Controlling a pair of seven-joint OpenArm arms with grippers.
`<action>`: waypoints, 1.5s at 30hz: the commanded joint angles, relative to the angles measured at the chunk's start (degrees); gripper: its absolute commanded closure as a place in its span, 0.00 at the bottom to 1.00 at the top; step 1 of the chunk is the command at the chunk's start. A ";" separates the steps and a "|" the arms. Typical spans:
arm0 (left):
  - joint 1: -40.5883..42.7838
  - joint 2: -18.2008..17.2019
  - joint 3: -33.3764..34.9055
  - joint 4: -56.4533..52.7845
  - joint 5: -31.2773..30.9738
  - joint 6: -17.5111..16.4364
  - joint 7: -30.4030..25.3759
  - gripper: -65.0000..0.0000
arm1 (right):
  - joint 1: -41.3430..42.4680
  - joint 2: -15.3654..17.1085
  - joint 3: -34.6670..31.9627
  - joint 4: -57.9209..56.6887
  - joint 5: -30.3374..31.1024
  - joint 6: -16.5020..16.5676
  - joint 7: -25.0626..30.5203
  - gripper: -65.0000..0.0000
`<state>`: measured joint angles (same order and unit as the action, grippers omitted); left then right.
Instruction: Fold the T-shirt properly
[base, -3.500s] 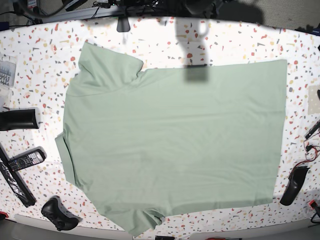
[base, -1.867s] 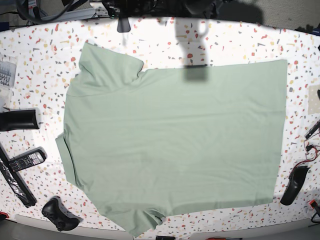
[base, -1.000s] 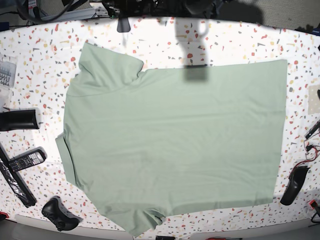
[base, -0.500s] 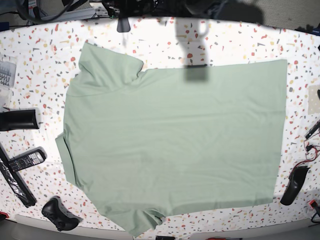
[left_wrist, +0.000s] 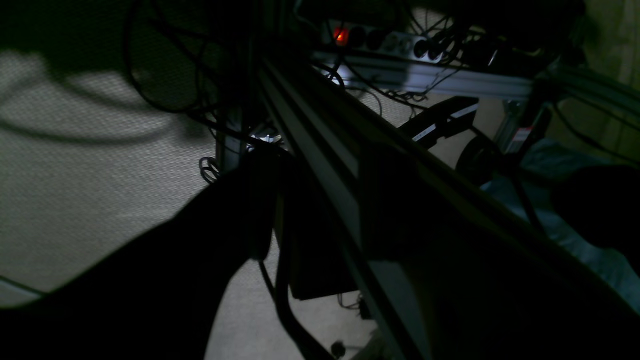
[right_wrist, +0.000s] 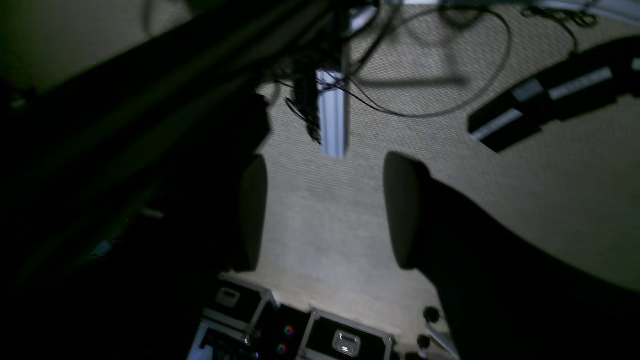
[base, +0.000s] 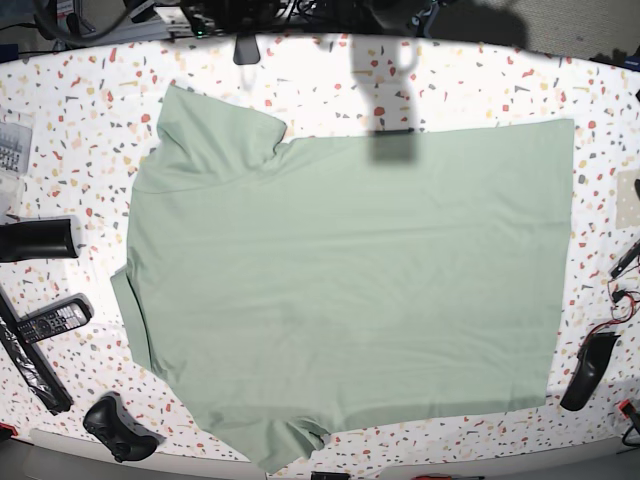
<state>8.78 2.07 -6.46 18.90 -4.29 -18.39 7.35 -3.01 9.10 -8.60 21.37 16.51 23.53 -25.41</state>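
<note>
The T-shirt (base: 350, 290) is lying spread flat across the middle of the speckled table (base: 470, 85), covering most of it. One short sleeve is pointing toward the far left corner, the other is bunching slightly at the near edge; the straight hem is running down the right side. The fabric is looking smooth, with only faint creases (no fold visible in it).

Neither arm is showing over the table in the base view; nothing is touching the shirt.

Right wrist view: the right gripper (right_wrist: 325, 212) is hanging over carpeted floor, off the table, with its two dark fingers (right_wrist: 252, 212) standing well apart and nothing between them. Cables and a pale metal post are showing beyond it.

Left wrist view: very dark. The left gripper (left_wrist: 150, 280) is appearing only as a black silhouette beside a slanting frame rail; I cannot tell how its jaws are standing or whether anything is in them.

Around the shirt: a black cylinder (base: 38, 240), a remote control (base: 48, 322) and a game controller (base: 118, 428) are lying along the left edge of the table. A black oblong object (base: 588, 370) is resting at the near right, clear of the hem.
</note>
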 joint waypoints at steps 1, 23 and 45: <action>2.62 0.59 0.17 -0.55 1.95 -1.29 2.10 0.62 | 3.26 1.92 0.28 1.40 1.46 1.84 -0.57 0.45; 12.22 -5.11 0.17 9.49 1.92 -1.27 -0.55 0.54 | -2.75 3.89 0.26 3.43 -4.61 8.26 10.08 0.45; 12.17 -5.11 0.17 9.49 4.50 -1.27 0.55 0.54 | -2.89 2.80 0.26 0.66 -19.34 -9.09 21.79 0.45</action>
<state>20.36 -3.03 -6.37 28.23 0.27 -19.46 7.79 -6.02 11.44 -8.49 21.89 -3.01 14.46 -3.99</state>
